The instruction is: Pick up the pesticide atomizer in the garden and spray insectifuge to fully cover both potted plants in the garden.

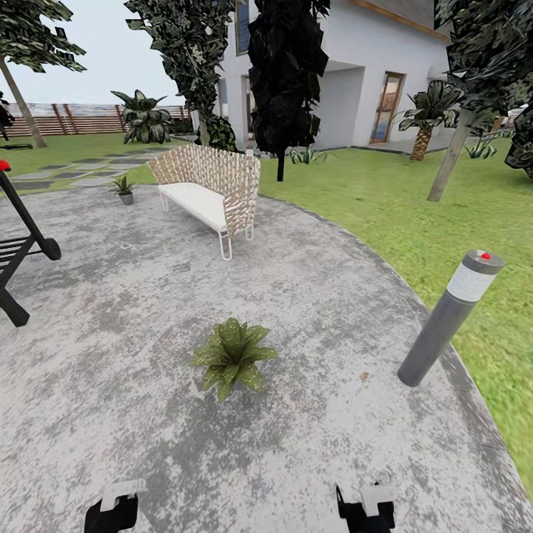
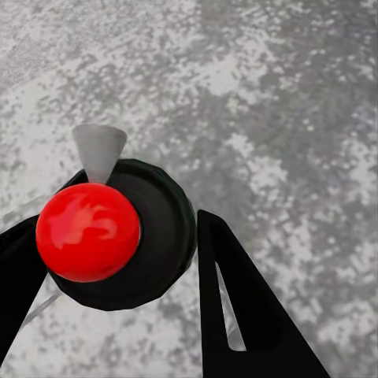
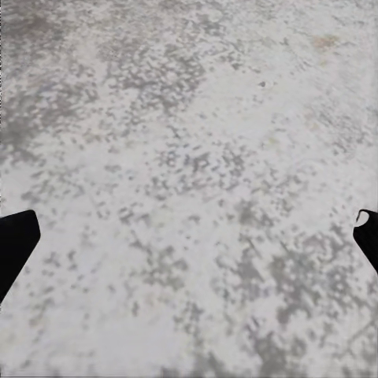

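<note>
Clamped between the dark fingers (image 2: 236,307) of the left gripper (image 2: 138,205) is the pesticide atomizer (image 2: 118,236). The left wrist camera sees it end-on: a red knob on a round black cap, with a grey cone nozzle jutting from the cap's side. Its long axis therefore runs away from the camera and down toward the paving, so it looks roughly upright in the grip. The fingers are closed against the cap on both sides.

From the head camera, the left gripper (image 1: 111,511) sits low at the near left edge of the speckled grey paving (image 1: 148,296). The near potted plant (image 1: 232,359) lies ahead of it and somewhat to the right, a little nearer the left arm's side than the right's; its pot is hidden under the leaves. The coming spray turns on swinging the nozzle toward that rosette, and I cannot tell whether the cone already points at it.

Farther off at the far left, the second potted plant (image 1: 123,189) stands in its grey pot just beside the wicker bench (image 1: 211,189), well apart from both arms.

At the near right, the right gripper (image 1: 366,507) hangs with its jaws spread wide and nothing between them, above bare paving. A grey bollard light (image 1: 444,326) leans at the paving's right edge.
</note>
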`<state>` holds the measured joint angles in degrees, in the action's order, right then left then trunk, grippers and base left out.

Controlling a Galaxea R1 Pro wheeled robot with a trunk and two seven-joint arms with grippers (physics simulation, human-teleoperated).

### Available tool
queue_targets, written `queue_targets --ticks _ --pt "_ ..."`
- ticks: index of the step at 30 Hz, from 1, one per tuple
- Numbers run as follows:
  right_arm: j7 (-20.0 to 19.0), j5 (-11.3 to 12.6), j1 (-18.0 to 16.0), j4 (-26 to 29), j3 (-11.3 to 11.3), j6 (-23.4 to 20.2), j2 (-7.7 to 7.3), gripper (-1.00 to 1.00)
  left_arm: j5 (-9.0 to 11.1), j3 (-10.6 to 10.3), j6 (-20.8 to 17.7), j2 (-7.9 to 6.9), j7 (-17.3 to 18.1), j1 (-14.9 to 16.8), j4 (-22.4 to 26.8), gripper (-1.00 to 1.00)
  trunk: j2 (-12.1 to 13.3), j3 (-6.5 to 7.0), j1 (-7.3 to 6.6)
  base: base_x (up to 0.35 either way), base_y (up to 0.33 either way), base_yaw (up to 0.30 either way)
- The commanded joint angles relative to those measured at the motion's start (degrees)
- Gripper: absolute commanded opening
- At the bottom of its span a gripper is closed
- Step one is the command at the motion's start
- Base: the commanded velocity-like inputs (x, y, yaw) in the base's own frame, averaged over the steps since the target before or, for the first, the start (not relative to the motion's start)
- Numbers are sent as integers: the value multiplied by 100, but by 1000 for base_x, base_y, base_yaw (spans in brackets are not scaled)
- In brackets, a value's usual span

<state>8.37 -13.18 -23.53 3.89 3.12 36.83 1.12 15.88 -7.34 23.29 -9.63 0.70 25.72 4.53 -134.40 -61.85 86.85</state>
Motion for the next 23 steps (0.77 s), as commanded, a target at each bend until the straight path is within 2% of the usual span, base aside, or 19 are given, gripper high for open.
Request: queue_targets --ticks 1,6,12,23 --pt "31 -64 -3 -9 31 9 2 100 56 -49 18 -2 6 3 -4 -100 -2 -4 -1 0 0 0" --pt "25 -70 20 -216 31 -18 -6 100 56 -49 18 0 8 3 -5 -100 -2 -4 -1 0 0 0" --pt "25 -70 340 -256 31 -30 -23 100 56 -49 18 5 9 3 -5 -100 -2 -4 -1 0 0 0" --pt "20 -70 358 -257 24 -28 5 100 47 -51 9 5 9 3 -5 -100 -2 -4 -1 0 0 0"
